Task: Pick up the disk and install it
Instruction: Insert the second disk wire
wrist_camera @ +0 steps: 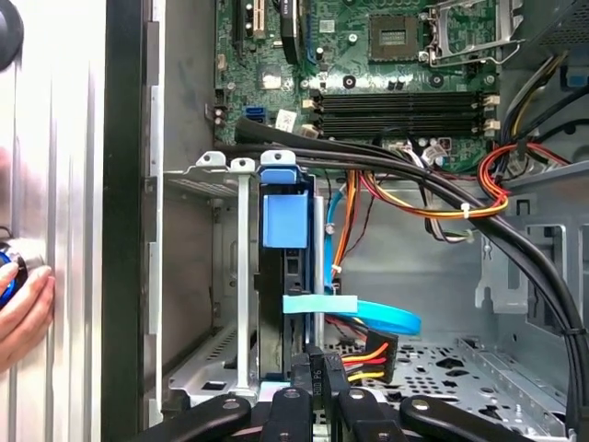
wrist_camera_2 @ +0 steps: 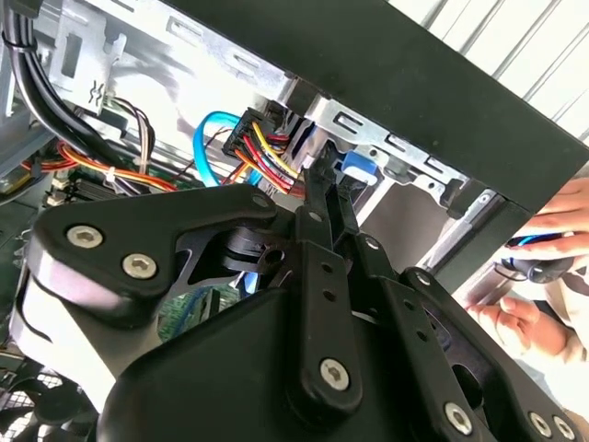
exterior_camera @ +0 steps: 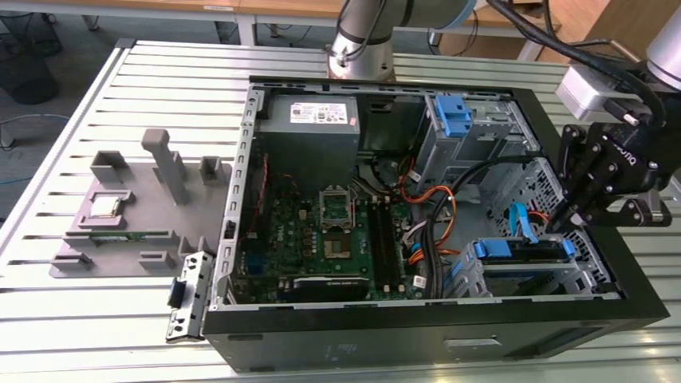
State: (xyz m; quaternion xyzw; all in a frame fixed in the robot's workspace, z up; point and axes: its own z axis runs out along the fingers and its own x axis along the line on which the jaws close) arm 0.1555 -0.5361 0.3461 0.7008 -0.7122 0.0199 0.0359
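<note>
Now the disk [wrist_camera: 283,304] w/ its blue carrier sits upright in the metal drive cage [wrist_camera: 207,267] at the PC case's [exterior_camera: 627,279] front corner, by the motherboard [exterior_camera: 319,239]. Gripper [wrist_camera: 317,366], fingers together, presses on the disk's rear edge beside the power connector [wrist_camera: 368,354]. A person's hand [wrist_camera: 23,304] rests outside the case.

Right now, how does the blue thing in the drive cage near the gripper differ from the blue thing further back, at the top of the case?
The disk by the gripper stands on edge, its blue carrier frame wrapped around a dark drive body. The blue bracket at the back stands upright and seems to hold no drive. Cables run close to the disk; the blue bracket has metal cage around it. Both are the same bright blue plastic and sit in metal bays of the computer case.
</note>
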